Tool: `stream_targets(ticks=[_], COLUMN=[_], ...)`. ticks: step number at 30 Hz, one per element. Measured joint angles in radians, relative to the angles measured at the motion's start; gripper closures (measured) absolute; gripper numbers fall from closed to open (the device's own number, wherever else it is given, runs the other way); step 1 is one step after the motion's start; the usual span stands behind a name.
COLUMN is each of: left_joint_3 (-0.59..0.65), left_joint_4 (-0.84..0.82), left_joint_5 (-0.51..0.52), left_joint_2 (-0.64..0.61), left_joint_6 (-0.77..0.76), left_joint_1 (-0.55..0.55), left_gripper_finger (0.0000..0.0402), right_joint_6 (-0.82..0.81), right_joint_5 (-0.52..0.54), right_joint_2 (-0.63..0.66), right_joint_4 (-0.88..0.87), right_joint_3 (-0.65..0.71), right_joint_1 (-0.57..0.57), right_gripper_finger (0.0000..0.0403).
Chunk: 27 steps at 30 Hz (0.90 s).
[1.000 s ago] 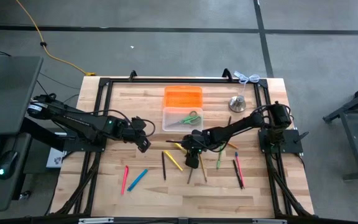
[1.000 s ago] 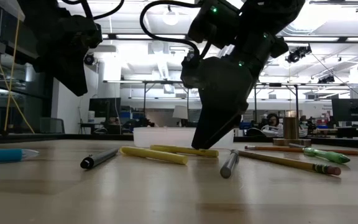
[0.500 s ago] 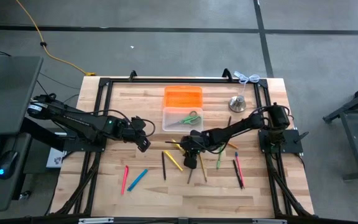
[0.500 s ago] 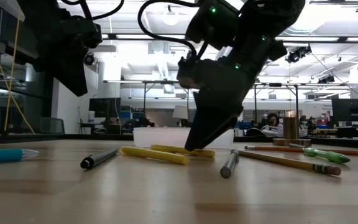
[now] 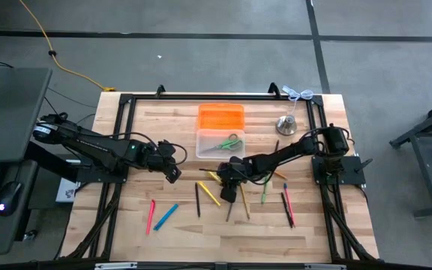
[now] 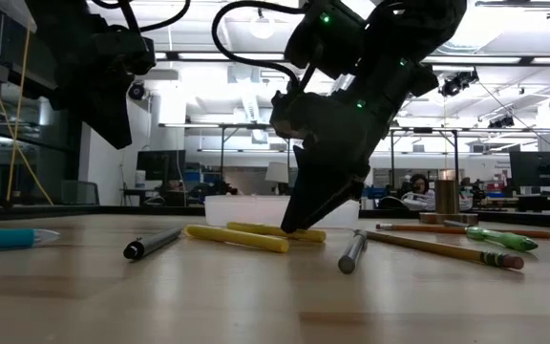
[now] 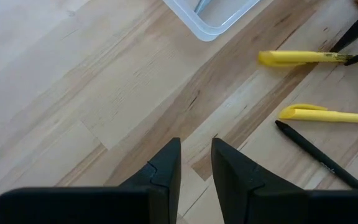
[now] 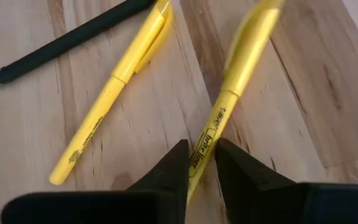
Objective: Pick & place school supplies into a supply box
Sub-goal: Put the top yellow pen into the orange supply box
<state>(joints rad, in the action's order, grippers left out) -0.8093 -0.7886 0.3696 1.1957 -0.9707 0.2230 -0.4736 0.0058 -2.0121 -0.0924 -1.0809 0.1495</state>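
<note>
Two yellow highlighters lie at mid-table; my right gripper (image 5: 229, 183) is shut on the farther one (image 8: 241, 68), while the nearer one (image 8: 114, 93) lies free beside a black pen (image 8: 67, 40). The clear supply box (image 5: 220, 143) stands just beyond, with green-handled scissors (image 5: 229, 142) inside. My left gripper (image 5: 175, 174) hovers above bare wood left of the box, its fingers (image 7: 166, 168) a little apart with nothing between them. My right gripper pinches the highlighter's printed barrel (image 8: 205, 144) between its two fingers, near the end away from the cap. The fingers (image 6: 294, 220) come slanting down from above and lie across the barrel. The highlighter lies on the table.
An orange rectangular piece (image 5: 220, 116) sits behind the box and a silver bell (image 5: 286, 124) at the far right. Loose supplies lie toward the near edge: a pink pen (image 5: 150, 215), a blue marker (image 5: 166, 216), a green marker (image 5: 264, 191), pencils and dark pens.
My right gripper has shut on the farther yellow highlighter, its fingertips coming together at the table top. The highlighter has stayed on the table.
</note>
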Motion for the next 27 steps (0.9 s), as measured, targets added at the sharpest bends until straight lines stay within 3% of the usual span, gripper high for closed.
stream_targets(ticks=[11,27], left_joint_3=[0.000,0.000], left_joint_4=[0.000,0.000], left_joint_5=[0.000,-0.001], left_joint_2=[0.000,0.000], left_joint_6=[0.000,0.000], left_joint_1=[0.000,0.000], left_gripper_finger=[0.0284,0.0284], right_joint_6=[-0.001,-0.002], right_joint_5=[-0.027,-0.040], right_joint_2=[0.000,0.001], right_joint_4=[0.003,0.003], right_joint_3=[0.000,0.000], right_joint_1=[0.000,0.001], right_gripper_finger=[0.0392,0.0400])
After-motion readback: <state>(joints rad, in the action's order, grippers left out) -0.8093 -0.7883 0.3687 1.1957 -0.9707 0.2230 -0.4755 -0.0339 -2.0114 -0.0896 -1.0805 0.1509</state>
